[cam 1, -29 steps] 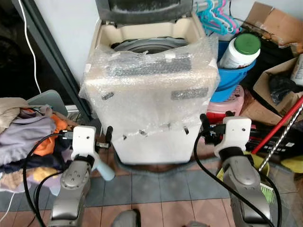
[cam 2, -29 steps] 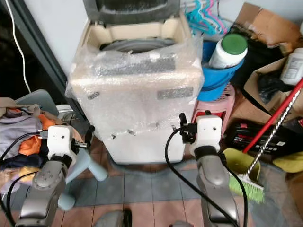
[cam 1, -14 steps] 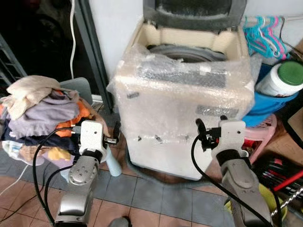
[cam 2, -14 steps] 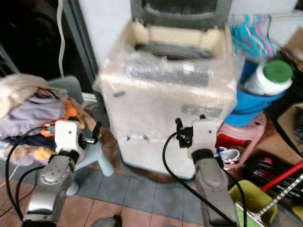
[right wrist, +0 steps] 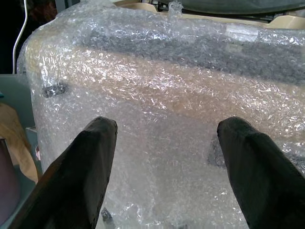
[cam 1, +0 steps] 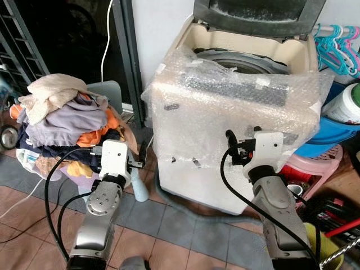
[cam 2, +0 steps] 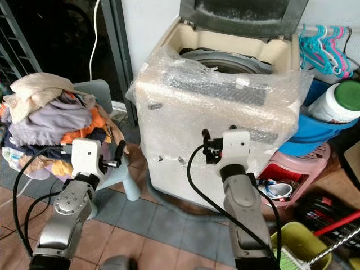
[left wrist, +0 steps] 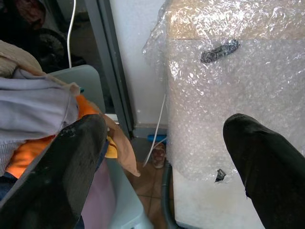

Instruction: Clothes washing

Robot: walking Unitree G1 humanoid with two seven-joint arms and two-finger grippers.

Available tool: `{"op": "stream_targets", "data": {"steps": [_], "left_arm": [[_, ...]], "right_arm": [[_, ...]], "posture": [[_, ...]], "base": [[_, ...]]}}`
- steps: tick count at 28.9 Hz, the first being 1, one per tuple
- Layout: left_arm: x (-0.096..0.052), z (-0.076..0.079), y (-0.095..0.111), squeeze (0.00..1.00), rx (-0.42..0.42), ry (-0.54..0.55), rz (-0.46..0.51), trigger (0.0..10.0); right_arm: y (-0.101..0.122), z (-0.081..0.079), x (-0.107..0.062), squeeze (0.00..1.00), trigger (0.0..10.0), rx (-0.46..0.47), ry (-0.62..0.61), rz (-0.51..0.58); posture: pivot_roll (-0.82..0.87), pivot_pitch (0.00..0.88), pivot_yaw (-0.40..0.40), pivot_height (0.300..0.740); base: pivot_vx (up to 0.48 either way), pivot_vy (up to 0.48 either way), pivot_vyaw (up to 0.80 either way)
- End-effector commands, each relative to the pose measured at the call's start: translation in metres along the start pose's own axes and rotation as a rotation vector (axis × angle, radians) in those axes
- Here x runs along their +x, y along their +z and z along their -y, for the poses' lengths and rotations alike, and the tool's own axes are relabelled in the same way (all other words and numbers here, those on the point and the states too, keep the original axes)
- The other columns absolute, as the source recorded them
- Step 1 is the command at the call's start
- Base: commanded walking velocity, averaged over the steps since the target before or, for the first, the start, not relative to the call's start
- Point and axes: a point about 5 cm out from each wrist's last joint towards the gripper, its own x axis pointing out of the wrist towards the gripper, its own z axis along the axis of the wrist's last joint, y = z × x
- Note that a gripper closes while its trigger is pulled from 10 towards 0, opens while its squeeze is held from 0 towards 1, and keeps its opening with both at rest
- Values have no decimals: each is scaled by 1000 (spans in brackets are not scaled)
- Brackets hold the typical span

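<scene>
The washing machine (cam 1: 236, 112), wrapped in bubble wrap with its lid (cam 1: 259, 14) raised, is now seen further to the right than half a second ago, and more of the dark doorway (cam 1: 62, 39) to its left is taken in (the whole picture has shifted, so the camera has turned; the things themselves have not been moved). The pile of clothes (cam 1: 62, 118) is heaped on a pale blue chair (cam 1: 109, 93) to the left of the machine, well apart from the right gripper but close to the left one.

The left gripper (cam 1: 142, 153) is held between the pile and the machine's front corner, its fingers (left wrist: 57, 176) spread wide with nothing between them. The right gripper (cam 1: 229, 140) is held just before the machine's front, its fingers (right wrist: 81, 171) likewise spread wide and empty.

To the right of the machine, a blue tub (cam 1: 332, 135) with a white green-capped bottle (cam 1: 346, 107) is stacked on a pink stool (cam 1: 318, 166), and coloured hangers (cam 1: 337, 48) are hung above it.
</scene>
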Motion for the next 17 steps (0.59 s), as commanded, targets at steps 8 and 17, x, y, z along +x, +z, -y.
{"op": "stream_targets", "data": {"steps": [8, 17], "left_arm": [[3, 4, 7, 0, -4, -2, 16, 10000], [-1, -1, 1, 0, 38, -8, 6, 10000]], "right_arm": [[7, 15, 7, 0, 10000, -16, -43, 35], [5, 9, 0, 0, 10000, -5, -52, 47]], "posture": [[-81, 0, 12, 740], [-88, 0, 47, 740]], "base": [[0, 480, 0], [0, 480, 0]]}}
